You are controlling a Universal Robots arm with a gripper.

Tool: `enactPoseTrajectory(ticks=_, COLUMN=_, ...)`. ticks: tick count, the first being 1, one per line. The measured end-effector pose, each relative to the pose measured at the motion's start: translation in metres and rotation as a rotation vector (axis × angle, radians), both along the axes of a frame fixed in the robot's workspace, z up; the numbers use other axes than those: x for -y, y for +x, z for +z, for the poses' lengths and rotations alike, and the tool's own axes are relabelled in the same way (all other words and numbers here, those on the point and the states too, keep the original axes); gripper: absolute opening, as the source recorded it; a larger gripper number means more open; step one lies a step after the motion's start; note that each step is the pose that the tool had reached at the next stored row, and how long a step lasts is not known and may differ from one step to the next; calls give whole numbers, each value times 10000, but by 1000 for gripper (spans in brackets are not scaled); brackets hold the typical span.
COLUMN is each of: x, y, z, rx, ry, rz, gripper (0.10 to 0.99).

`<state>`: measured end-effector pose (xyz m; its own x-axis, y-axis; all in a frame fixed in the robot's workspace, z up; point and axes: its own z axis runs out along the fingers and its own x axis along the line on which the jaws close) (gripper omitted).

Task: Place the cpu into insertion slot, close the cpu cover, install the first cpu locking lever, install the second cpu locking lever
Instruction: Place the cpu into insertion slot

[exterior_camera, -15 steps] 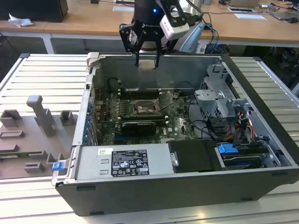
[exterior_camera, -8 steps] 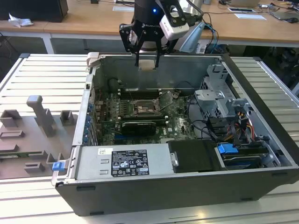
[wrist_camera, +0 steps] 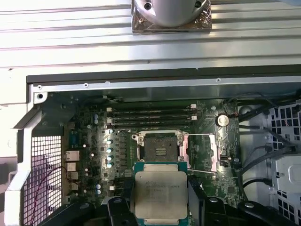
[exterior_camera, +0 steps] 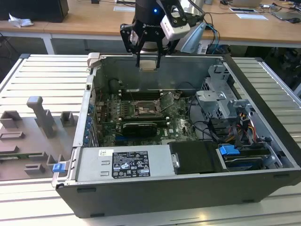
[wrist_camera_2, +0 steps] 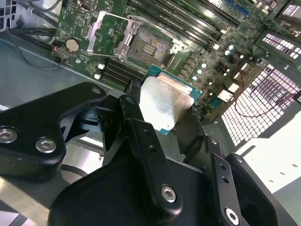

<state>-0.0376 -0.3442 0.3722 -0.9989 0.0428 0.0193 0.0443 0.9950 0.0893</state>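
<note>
My gripper (exterior_camera: 148, 60) hangs above the board in the open computer case, shut on the cpu (exterior_camera: 148, 65), a pale silvery square chip with a green edge. In both wrist views the black fingers (wrist_camera_2: 133, 96) clamp the cpu (wrist_camera_2: 164, 104) (wrist_camera: 161, 193) by two opposite sides. The insertion slot (exterior_camera: 143, 108) (wrist_camera_2: 148, 44) (wrist_camera: 160, 146) lies lower down on the green board, its dark centre bare. The cpu cover (wrist_camera_2: 104, 29) (wrist_camera: 202, 151) stands flipped open beside the slot.
Long black memory slots (wrist_camera: 150, 115) run along the slot's far side. A black graphics card (exterior_camera: 139, 127) lies in front of it, then the power supply (exterior_camera: 122, 162). Drive cage and cables (exterior_camera: 221, 99) fill the exterior view's right. A grey fixture tray (exterior_camera: 33, 136) sits outside, left.
</note>
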Motion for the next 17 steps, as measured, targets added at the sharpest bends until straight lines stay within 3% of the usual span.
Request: enactPoseTrajectory(ticks=17, x=0, y=0, z=0, rx=0, ry=-1, rz=-374, gripper=537)
